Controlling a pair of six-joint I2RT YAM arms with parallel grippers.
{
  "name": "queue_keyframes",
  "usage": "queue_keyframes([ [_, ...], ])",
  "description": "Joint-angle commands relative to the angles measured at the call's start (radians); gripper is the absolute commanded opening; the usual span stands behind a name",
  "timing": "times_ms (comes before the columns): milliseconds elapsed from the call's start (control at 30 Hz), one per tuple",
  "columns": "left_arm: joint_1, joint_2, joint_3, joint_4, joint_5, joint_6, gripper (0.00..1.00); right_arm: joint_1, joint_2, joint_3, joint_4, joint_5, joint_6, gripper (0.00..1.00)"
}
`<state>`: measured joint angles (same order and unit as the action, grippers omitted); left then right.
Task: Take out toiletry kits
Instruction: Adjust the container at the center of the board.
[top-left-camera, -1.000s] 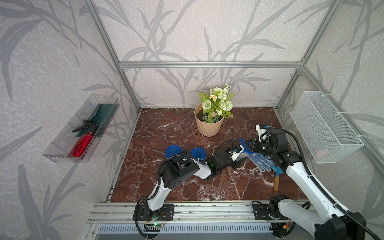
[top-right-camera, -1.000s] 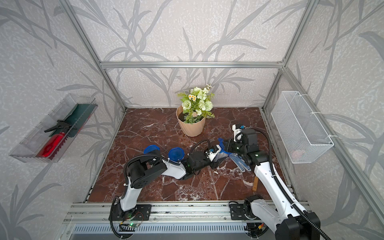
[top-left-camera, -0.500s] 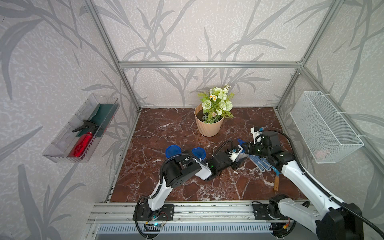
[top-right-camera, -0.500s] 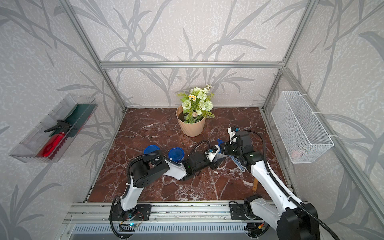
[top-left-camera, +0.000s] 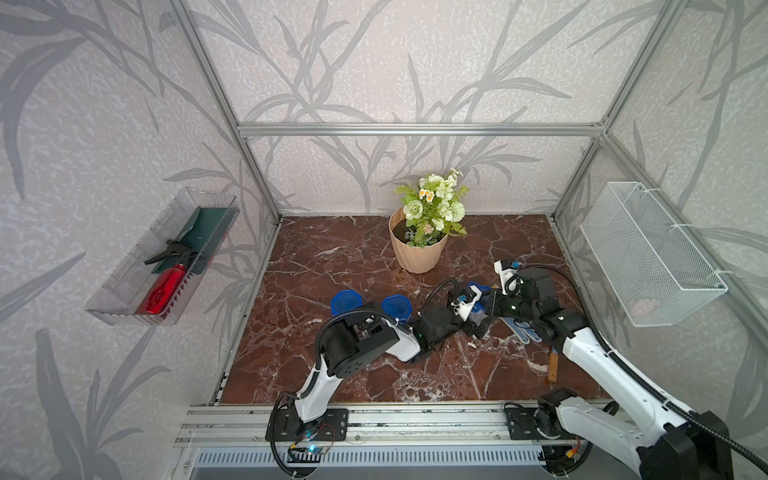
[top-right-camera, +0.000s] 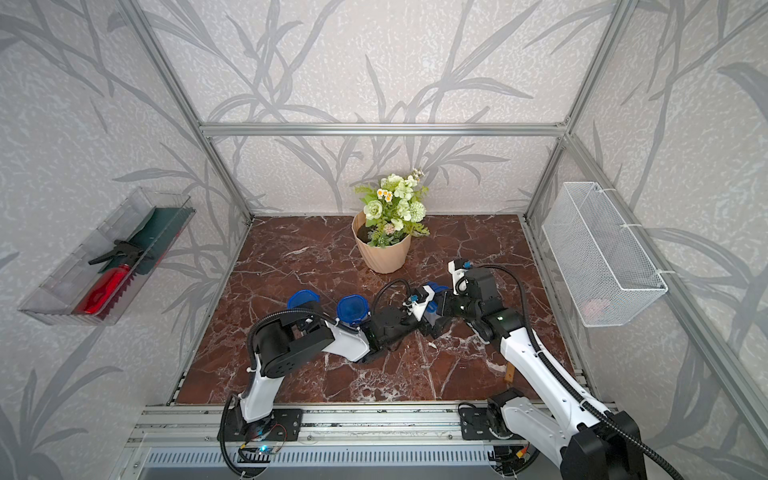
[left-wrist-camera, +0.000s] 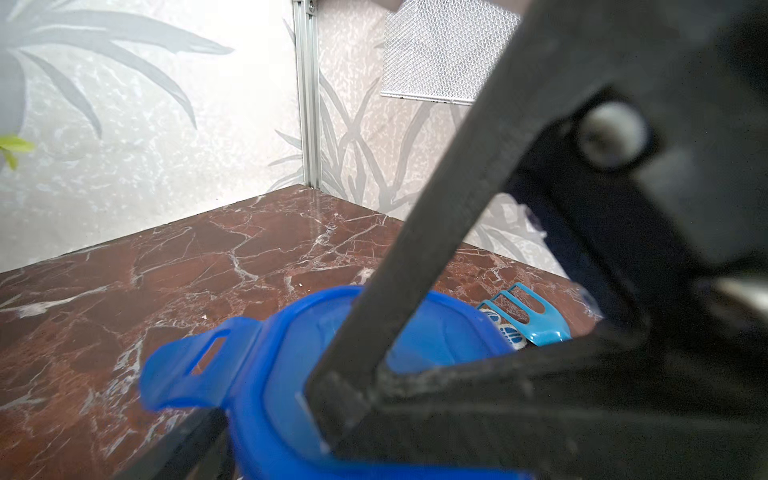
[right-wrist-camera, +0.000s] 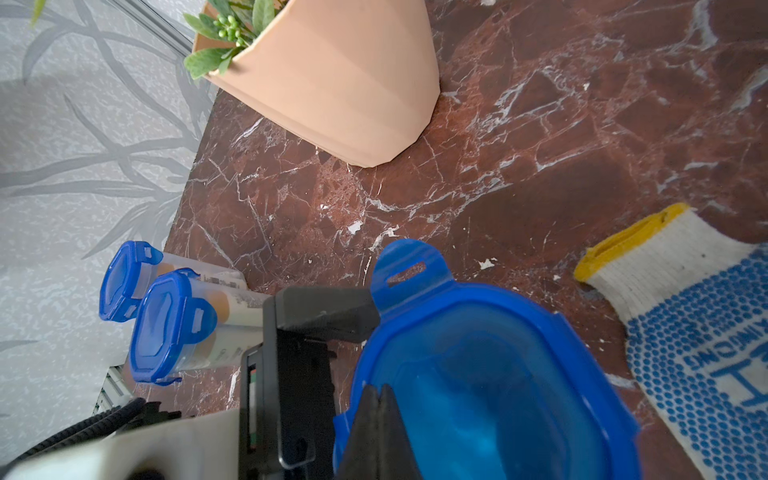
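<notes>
A clear jar with a blue clip lid (right-wrist-camera: 490, 374) stands mid-table between my two grippers in both top views (top-left-camera: 478, 308) (top-right-camera: 432, 306). My left gripper (top-left-camera: 476, 322) is open around the jar. One of its black fingers (right-wrist-camera: 291, 365) stands beside the lid with a strip of marble between them. My right gripper (right-wrist-camera: 380, 395) is shut, its tips against the lid's rim. The same lid (left-wrist-camera: 436, 332) fills the left wrist view, with the right gripper pressing on it. Toiletry kits (right-wrist-camera: 239, 316) show as white and gold through two more jars standing upright.
The two other standing jars (top-left-camera: 345, 300) (top-left-camera: 397, 306) are just behind the left arm. A blue-dotted glove (right-wrist-camera: 698, 332) and a light blue pronged tool (left-wrist-camera: 528, 320) lie right of the jar. A flower pot (top-left-camera: 419, 249) stands behind. A wire basket (top-left-camera: 648, 257) hangs on the right wall.
My right arm has swung left and lowered its shut gripper onto the jar's lid. My left gripper's jaws have widened around the jar.
</notes>
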<state>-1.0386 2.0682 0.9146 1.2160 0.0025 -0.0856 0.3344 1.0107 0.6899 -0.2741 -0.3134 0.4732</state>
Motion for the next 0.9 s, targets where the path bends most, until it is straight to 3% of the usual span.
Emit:
queue_keyframes([
  [0,0.004,-0.092,-0.028,-0.027,-0.02,-0.036,0.99,0.003,0.005,-0.038,-0.102,0.034,0.006,0.0],
  [333,0.004,-0.211,-0.069,-0.232,-0.024,-0.108,0.99,0.039,0.015,-0.047,-0.088,0.048,0.021,0.0],
  [667,0.003,-0.387,-0.01,-0.622,0.01,-0.161,0.99,0.043,0.039,-0.041,-0.079,0.068,0.009,0.0],
  [867,0.003,-0.48,0.084,-0.956,-0.002,-0.171,0.99,0.045,0.068,-0.043,-0.064,0.054,0.011,0.0],
])
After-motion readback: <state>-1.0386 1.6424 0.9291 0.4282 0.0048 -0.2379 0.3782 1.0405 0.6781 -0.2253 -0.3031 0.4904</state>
